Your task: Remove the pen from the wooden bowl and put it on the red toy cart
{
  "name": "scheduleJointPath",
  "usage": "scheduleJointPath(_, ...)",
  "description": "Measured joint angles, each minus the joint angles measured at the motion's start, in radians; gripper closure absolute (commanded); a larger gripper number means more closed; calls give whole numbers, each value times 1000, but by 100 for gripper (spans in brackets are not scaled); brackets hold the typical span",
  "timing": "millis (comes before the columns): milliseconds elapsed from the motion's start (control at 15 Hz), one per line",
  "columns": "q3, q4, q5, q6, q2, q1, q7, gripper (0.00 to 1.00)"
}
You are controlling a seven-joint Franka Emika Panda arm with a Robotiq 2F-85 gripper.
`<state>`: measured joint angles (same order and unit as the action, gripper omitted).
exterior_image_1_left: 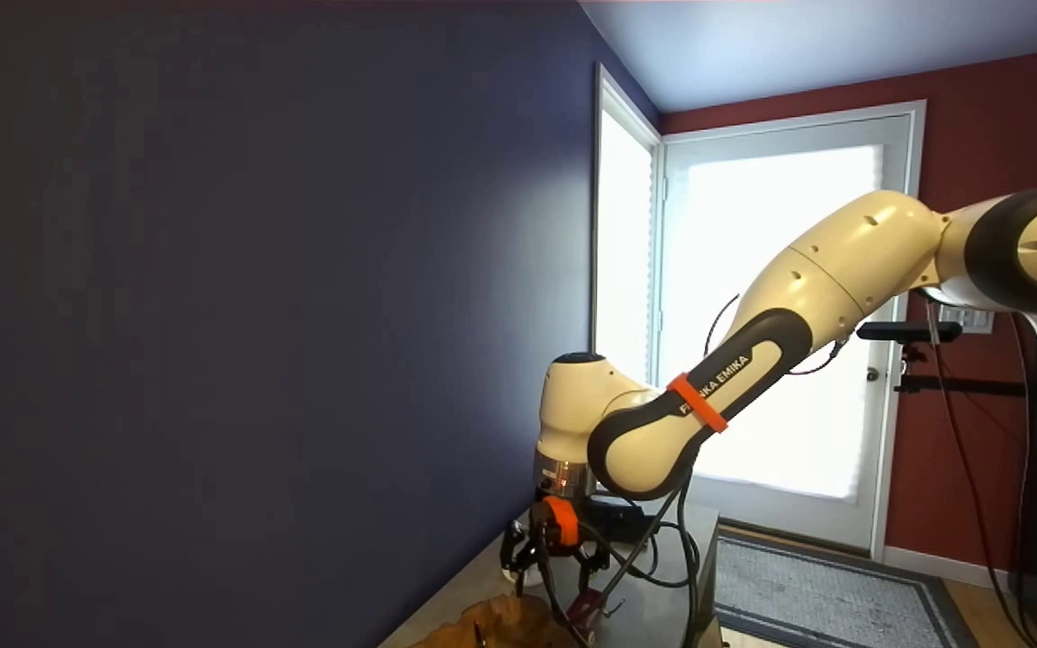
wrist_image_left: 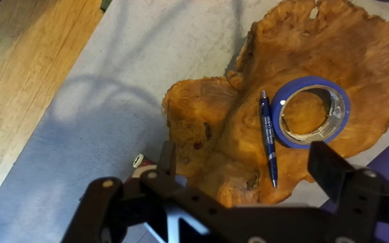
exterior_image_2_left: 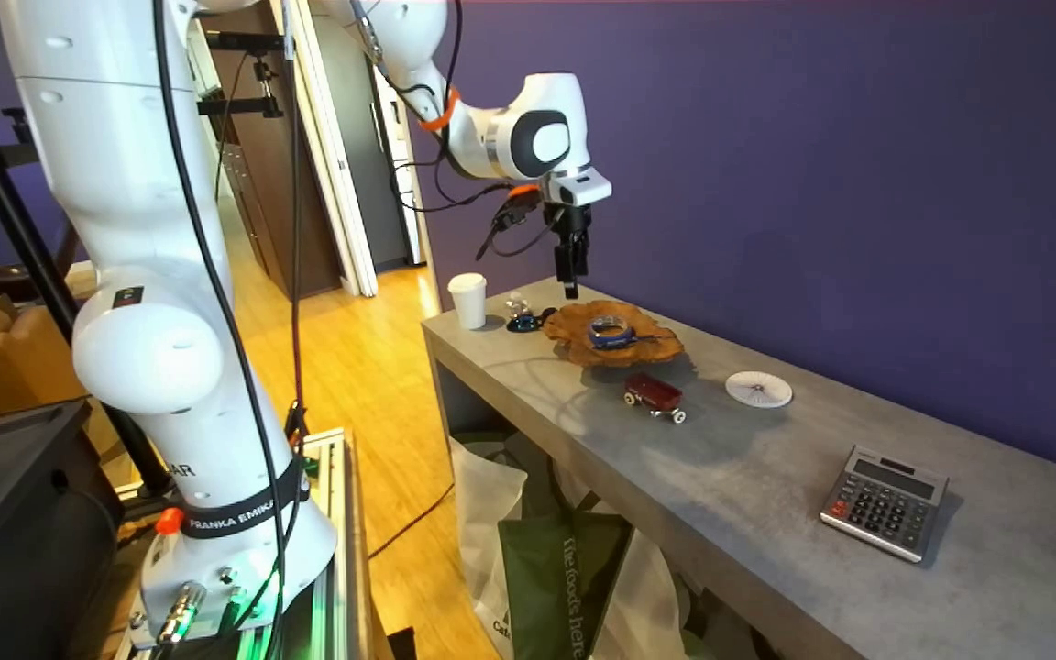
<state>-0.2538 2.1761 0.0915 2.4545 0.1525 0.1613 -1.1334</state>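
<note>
A dark blue pen [wrist_image_left: 267, 135] lies in the wooden bowl [wrist_image_left: 292, 50] in the wrist view, beside a roll of blue tape. The bowl is wavy-edged and also shows in both exterior views [exterior_image_2_left: 574, 332] [exterior_image_1_left: 518, 621]. The red toy cart [exterior_image_2_left: 654, 392] stands on the table beside the bowl. In the wrist view the cart [wrist_image_left: 144, 162] is mostly hidden behind a finger. My gripper [wrist_image_left: 243, 148] is open and empty above the bowl, with the pen between its fingers in the wrist view. In an exterior view the gripper [exterior_image_2_left: 571, 291] points down over the bowl's far edge.
The blue tape roll [wrist_image_left: 342, 116] lies in the bowl close against the pen. A white cup [exterior_image_2_left: 468, 302] and dark glasses [exterior_image_2_left: 528, 321] stand near the table end. A white disc [exterior_image_2_left: 759, 390] and a calculator [exterior_image_2_left: 890, 502] lie beyond the cart. A purple wall [exterior_image_2_left: 812, 229] runs along the table.
</note>
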Motion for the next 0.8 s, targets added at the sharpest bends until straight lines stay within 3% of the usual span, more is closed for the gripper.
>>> scheduleJointPath(400,22,-9,-7,0,25,25,3,0)
scheduleJointPath(800,66,-124,-25,9,200,86,-42,0)
